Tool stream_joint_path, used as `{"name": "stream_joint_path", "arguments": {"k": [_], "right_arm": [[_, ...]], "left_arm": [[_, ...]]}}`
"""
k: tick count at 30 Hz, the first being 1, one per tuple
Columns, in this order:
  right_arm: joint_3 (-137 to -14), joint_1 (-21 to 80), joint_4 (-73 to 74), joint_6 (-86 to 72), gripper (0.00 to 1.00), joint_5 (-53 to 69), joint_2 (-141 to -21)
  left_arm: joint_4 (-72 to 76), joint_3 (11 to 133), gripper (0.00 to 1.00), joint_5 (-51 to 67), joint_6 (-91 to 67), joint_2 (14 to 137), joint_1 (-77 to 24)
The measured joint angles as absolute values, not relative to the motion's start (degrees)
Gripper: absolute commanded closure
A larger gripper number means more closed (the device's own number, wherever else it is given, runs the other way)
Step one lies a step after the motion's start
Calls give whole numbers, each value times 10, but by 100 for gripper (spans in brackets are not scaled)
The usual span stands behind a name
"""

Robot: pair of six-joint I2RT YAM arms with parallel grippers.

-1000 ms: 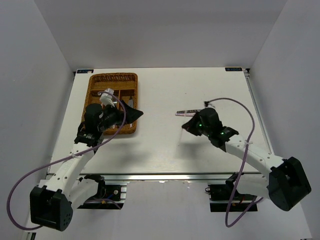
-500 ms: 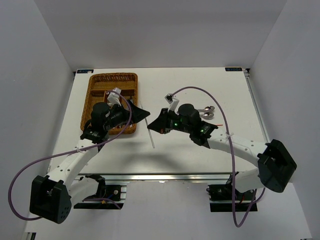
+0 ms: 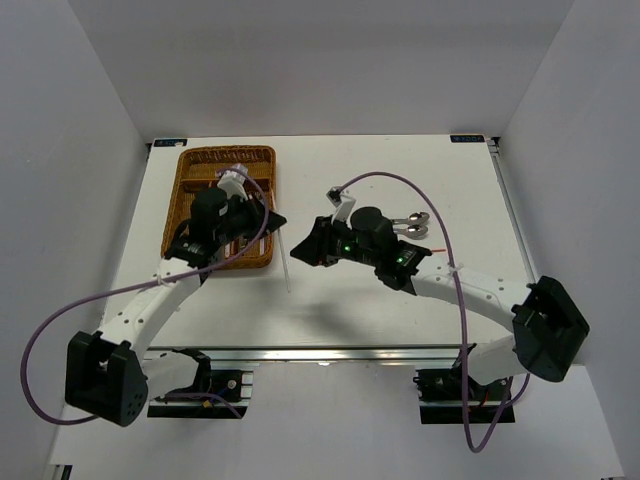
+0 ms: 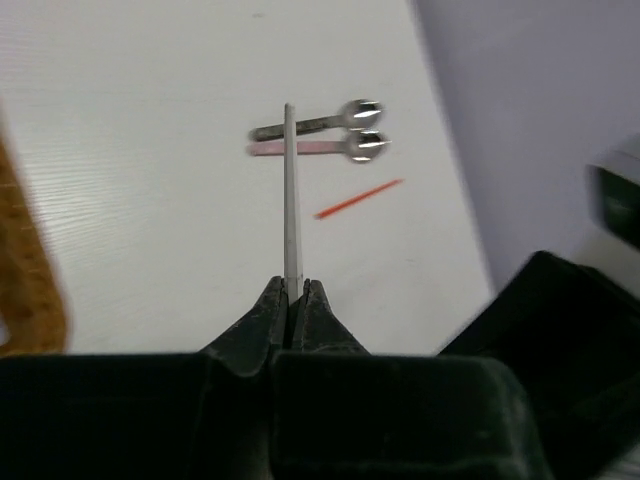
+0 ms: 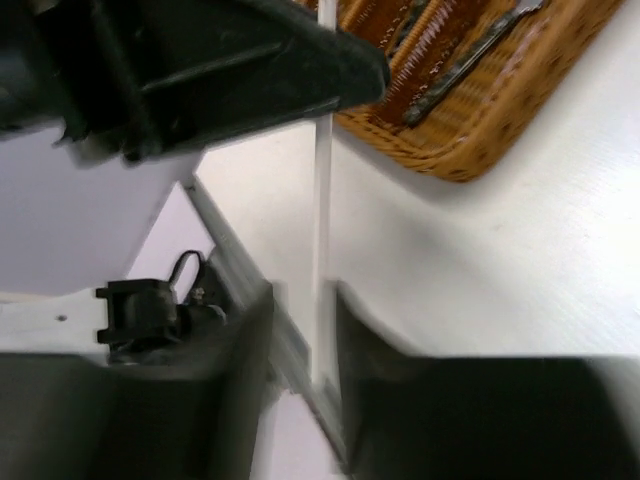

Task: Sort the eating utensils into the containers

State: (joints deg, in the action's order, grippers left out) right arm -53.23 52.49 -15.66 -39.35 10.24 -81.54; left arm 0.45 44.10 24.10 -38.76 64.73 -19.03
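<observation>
A pale chopstick (image 4: 291, 190) sticks straight out from my left gripper (image 4: 293, 290), which is shut on it partway along. From above, the chopstick (image 3: 286, 270) hangs over the table just right of the wicker tray (image 3: 225, 152), with my left gripper (image 3: 274, 222) below its upper end. My right gripper (image 5: 300, 320) is open; the chopstick (image 5: 322, 220) passes just beyond its parted fingers with a gap on the left side. Two spoons (image 4: 340, 135) and a red chopstick (image 4: 358, 198) lie on the table beyond.
The tray (image 5: 500, 130) holds several utensils in its long slots. The spoons (image 3: 414, 226) lie behind the right arm, right of centre. The two arms nearly meet in the middle of the table. Grey walls enclose the table.
The right arm carried the pale chopstick across to the left arm. My left gripper closed on it and drew back toward the tray; the right jaws have come apart.
</observation>
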Motion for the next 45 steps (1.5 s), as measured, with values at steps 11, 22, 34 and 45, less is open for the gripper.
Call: {"name": "stream_joint_path", "arguments": {"k": [11, 22, 34, 45], "right_arm": [[-466, 407, -20, -396, 45, -56, -665], [-413, 371, 51, -312, 39, -51, -556], [-403, 361, 68, -262, 39, -28, -554], [-488, 347, 156, -321, 11, -102, -660]], "left_arm": [[-280, 761, 100, -303, -162, 868, -139], [-241, 833, 100, -466, -7, 1087, -53], [-191, 819, 40, -465, 35, 1114, -52], [-252, 818, 2, -434, -23, 1029, -55]]}}
